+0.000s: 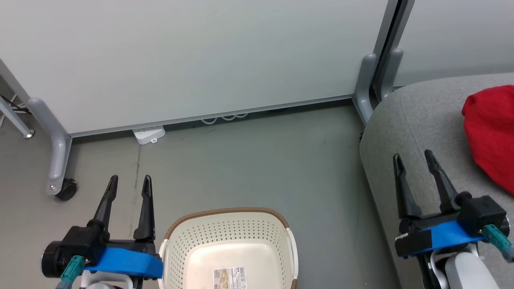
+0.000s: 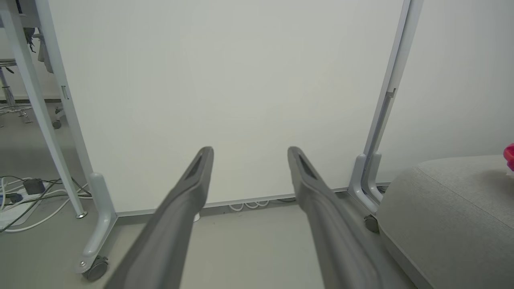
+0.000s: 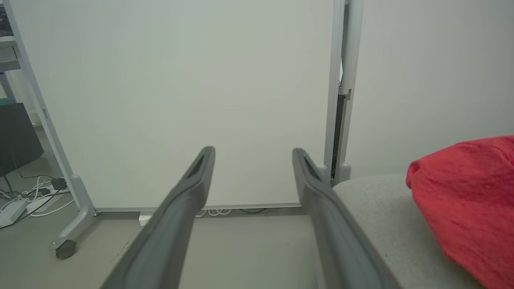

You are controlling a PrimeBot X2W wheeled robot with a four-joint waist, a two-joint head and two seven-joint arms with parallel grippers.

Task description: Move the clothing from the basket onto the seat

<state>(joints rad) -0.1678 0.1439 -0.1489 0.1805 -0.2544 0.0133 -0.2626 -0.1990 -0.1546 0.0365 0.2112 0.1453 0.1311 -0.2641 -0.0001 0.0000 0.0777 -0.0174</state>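
Standing with fingers spread wide and empty, the left gripper [image 1: 131,177] and right gripper [image 1: 413,154] hover clear of the work. The basket [image 1: 229,212] sits just right of the left gripper, its visible floor bare. Red clothing [image 1: 492,128] lies on the seat [image 1: 421,120], right of the right gripper and apart from it.

Risk: the basket's near end is cut off, so a garment there could be missed. A rightward sweep may snag the fabric.

The basket's floor label [image 1: 229,277] bears a barcode, but its print is illegible.

Bright, even, diffuse light all round; a soft shadow lies beneath the partition [image 1: 192,60] at 12 o'clock. Head view sharp. Wrist views bow posts [image 2: 64,92] at 9 o'clock; near fingers [image 2: 172,228] look soft.
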